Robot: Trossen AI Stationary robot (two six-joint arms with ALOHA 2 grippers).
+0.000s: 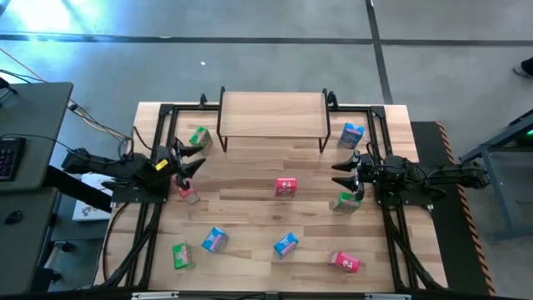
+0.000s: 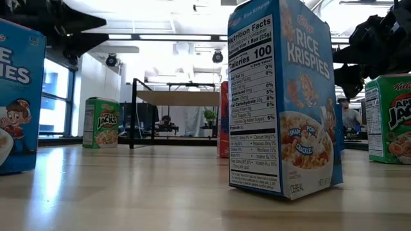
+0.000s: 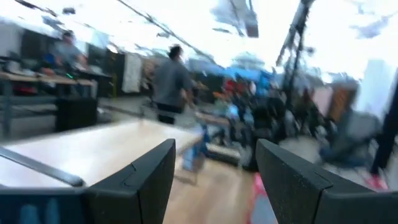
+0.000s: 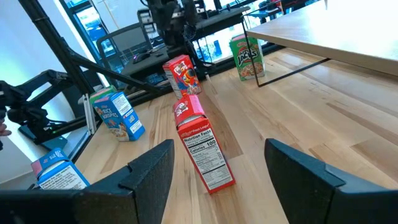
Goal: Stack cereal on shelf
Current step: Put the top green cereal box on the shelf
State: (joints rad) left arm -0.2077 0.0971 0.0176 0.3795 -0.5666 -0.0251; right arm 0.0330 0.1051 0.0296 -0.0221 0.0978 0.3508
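Cereal boxes of printed cardboard [image 1: 286,187] scattered over wooden surface [image 1: 250,208]; left end effector [image 1: 193,159] and right end effector [image 1: 341,173] open, empty, beside plank-topped black-legged shelf [image 1: 273,114].

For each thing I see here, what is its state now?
Shelf: top bare, no box on it.
Cereal boxes: all nine on the table, none stacked.
Centre red box: standing alone.
Left gripper: open, holds nothing.
Right gripper: open, holds nothing, beside a green box.

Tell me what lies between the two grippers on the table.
High view: between the left gripper and right gripper lies one red-pink cereal box; otherwise bare table.
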